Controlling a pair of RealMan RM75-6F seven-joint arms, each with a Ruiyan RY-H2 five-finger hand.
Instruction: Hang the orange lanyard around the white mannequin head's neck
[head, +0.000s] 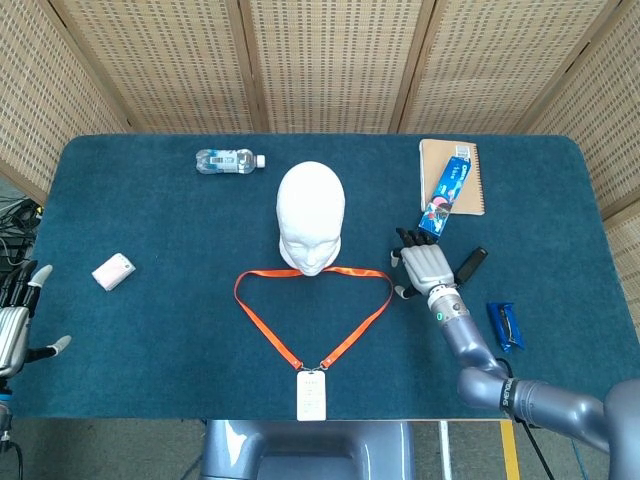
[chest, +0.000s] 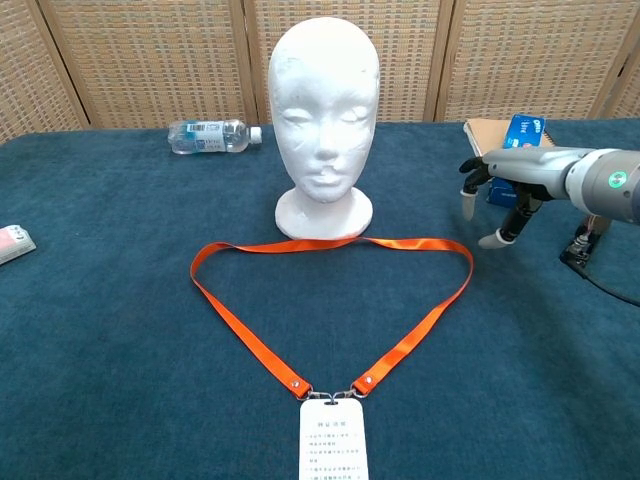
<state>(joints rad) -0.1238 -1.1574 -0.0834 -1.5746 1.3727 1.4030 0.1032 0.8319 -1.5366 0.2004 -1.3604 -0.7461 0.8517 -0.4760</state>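
Note:
The white mannequin head (head: 311, 217) (chest: 323, 120) stands upright mid-table, facing me. In front of its base the orange lanyard (head: 312, 312) (chest: 330, 300) lies flat in a triangle, with a white badge (head: 311, 395) (chest: 333, 447) at its near tip. My right hand (head: 423, 266) (chest: 510, 180) hovers open just right of the lanyard's right corner, fingers spread, holding nothing. Off the table's left edge is my left hand (head: 14, 325), also open and empty; the chest view does not show it.
A water bottle (head: 228, 160) lies at the back left. A notebook (head: 452, 176) with a blue box (head: 445, 193) on it sits back right. A black item (head: 470, 262) and a blue packet (head: 504, 325) lie right of my right hand. A small white box (head: 112, 271) sits left.

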